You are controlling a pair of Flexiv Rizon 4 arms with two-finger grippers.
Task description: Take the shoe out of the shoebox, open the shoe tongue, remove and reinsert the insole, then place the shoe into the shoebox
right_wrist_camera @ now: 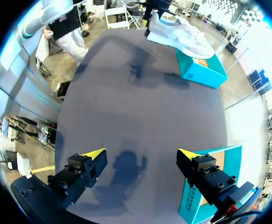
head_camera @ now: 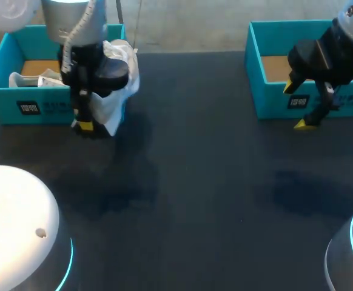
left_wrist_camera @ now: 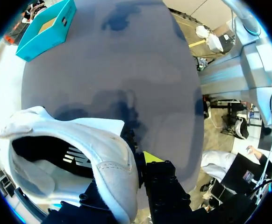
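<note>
Left gripper (left_wrist_camera: 135, 164) is clamped on the collar wall of the white fabric shoe (left_wrist_camera: 80, 140). The outer yellow tip sits against the wall. The inner finger is hidden behind it, so the pinch is probable, not confirmed.

The shoe hangs lifted at the right end of the left teal cardboard shoebox (head_camera: 6, 100), partly past its end wall, with the opening facing the left wrist camera. In the right wrist view its long axis runs from the left gripper out over that box.

Right gripper (right_wrist_camera: 141, 156) is spread wide and holds nothing. It hovers by the front wall of the second teal shoebox (head_camera: 267, 97), well apart from the shoe, so the left arm owns the next move.

Room to move lies toward the dark worktop (head_camera: 194, 182) between the boxes. Watch the box end wall just beside the shoe.
</note>
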